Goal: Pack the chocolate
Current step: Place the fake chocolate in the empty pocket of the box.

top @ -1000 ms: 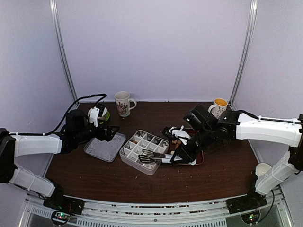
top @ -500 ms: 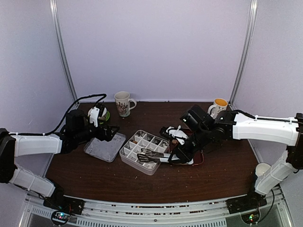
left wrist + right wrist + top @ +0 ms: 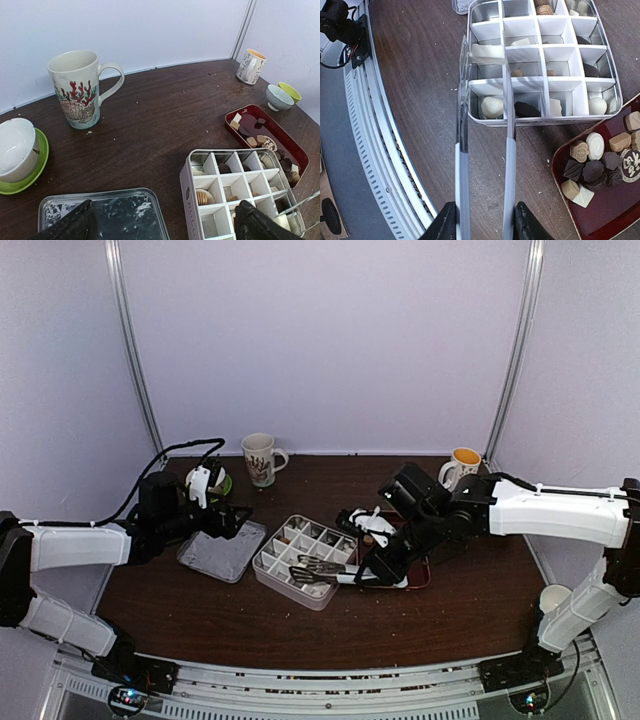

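Clamped tongs (image 3: 509, 165) in the right tool (image 3: 484, 222) — a white chocolate (image 3: 487, 52) pinched over the box (image 3: 545, 120) — left tool (image 3: 165, 222) spread wide, empty.

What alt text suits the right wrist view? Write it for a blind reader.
The right gripper holds metal tongs whose tips pinch a white chocolate over the divided tin, where several cells already hold pieces. A dark red tray of loose chocolates sits at lower right on the brown table.
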{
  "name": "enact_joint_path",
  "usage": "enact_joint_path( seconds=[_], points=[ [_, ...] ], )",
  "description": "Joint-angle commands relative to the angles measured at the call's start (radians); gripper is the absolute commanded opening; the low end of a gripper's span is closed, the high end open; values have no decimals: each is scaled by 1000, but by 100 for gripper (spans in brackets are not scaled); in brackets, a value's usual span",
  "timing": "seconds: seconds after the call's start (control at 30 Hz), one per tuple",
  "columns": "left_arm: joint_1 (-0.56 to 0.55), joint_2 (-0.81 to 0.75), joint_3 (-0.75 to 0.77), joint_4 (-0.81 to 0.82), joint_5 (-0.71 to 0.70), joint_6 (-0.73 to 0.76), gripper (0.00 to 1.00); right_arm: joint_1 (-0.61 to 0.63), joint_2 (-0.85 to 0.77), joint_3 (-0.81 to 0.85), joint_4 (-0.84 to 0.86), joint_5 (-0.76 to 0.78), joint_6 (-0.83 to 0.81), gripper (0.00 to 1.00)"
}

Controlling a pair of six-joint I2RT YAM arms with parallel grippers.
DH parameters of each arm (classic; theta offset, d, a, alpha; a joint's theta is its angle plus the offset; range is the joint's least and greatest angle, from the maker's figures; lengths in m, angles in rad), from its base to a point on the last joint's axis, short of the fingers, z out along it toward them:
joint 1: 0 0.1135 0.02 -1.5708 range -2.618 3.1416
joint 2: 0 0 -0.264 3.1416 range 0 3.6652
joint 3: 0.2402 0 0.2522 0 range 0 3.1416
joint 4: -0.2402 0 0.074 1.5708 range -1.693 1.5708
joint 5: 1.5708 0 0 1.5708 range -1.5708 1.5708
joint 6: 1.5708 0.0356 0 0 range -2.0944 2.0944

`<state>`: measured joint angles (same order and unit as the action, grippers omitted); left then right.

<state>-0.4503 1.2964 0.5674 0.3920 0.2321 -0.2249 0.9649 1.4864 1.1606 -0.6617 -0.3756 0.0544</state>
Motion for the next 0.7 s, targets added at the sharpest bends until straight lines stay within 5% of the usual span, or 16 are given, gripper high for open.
enact_joint_path(
  seconds=[0.0,0.67],
  points=[
    [7,-3,14,41,8,13,98,8,0,42,18,24,-9,40],
    [7,43,78,-72,-19,11,98,9,-98,-25,120,138,-13,43]
  ],
)
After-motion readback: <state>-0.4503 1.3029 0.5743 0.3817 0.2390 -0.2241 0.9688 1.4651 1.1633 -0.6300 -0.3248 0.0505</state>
